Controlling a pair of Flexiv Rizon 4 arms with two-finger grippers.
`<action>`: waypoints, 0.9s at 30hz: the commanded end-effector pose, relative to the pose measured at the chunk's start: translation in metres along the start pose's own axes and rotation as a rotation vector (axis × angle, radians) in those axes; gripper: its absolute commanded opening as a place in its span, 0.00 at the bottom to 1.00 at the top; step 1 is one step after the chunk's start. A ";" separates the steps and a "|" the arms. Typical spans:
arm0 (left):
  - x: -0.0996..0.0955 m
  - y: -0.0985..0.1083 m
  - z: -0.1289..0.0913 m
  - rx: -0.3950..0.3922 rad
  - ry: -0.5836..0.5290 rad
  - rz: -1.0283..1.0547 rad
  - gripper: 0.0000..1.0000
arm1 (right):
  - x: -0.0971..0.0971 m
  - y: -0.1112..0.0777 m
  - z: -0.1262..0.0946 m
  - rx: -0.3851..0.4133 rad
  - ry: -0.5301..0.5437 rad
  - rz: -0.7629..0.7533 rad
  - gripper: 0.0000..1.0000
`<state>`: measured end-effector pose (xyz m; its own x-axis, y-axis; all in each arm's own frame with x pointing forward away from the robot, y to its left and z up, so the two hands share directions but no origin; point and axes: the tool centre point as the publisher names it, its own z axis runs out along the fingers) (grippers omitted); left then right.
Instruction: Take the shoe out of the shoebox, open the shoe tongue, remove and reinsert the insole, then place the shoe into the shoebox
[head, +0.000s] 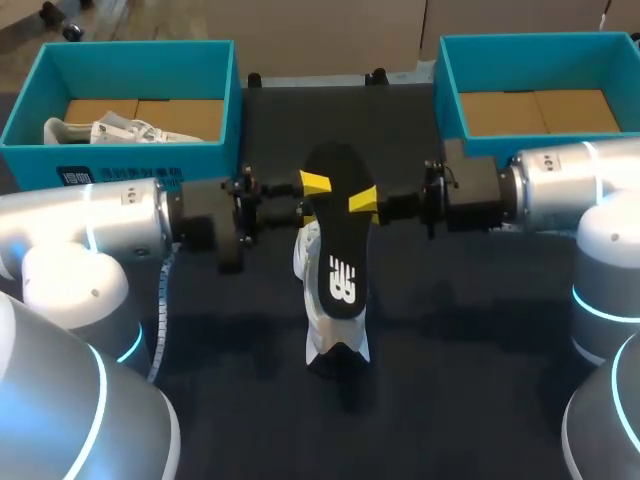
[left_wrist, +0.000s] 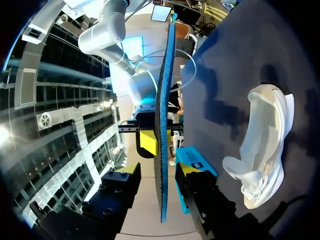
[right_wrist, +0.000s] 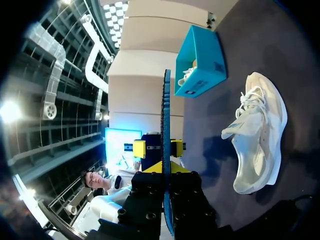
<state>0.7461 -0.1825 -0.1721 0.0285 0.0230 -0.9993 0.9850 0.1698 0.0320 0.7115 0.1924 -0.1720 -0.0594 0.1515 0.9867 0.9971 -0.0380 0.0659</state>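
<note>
A black insole (head: 341, 245) hangs flat over the table's middle, above a white shoe (head: 322, 318) lying on the dark mat. My right gripper (head: 365, 202) comes in from the right and is shut on the insole's edge. In the right wrist view the insole (right_wrist: 166, 115) runs edge-on out of that gripper (right_wrist: 166, 172). My left gripper (head: 318, 185) stands at the opposite edge. In the left wrist view its fingers (left_wrist: 187, 172) straddle the insole (left_wrist: 162, 125), with a gap on one side. The shoe (left_wrist: 265, 145) (right_wrist: 257, 135) lies sole down beside both.
A teal shoebox (head: 20, 120) at the back left holds another white shoe (head: 110, 130). A second teal shoebox (head: 448, 90) at the back right shows only its cardboard floor. Dark mat lies open in front of the shoe.
</note>
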 end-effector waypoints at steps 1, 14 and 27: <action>0.000 0.003 0.010 -0.013 -0.008 -0.001 0.42 | 0.000 0.004 0.007 0.014 -0.003 0.003 0.00; 0.003 0.003 0.015 -0.018 0.000 -0.014 0.22 | -0.001 0.004 0.011 0.017 0.002 0.002 0.00; 0.008 0.006 0.013 -0.035 0.004 -0.019 0.00 | -0.001 0.006 0.010 0.013 -0.002 0.003 0.00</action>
<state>0.7549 -0.1923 -0.1787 0.0084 0.0243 -0.9997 0.9799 0.1990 0.0131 0.7175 0.1992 -0.1736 -0.0574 0.1514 0.9868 0.9978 -0.0236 0.0616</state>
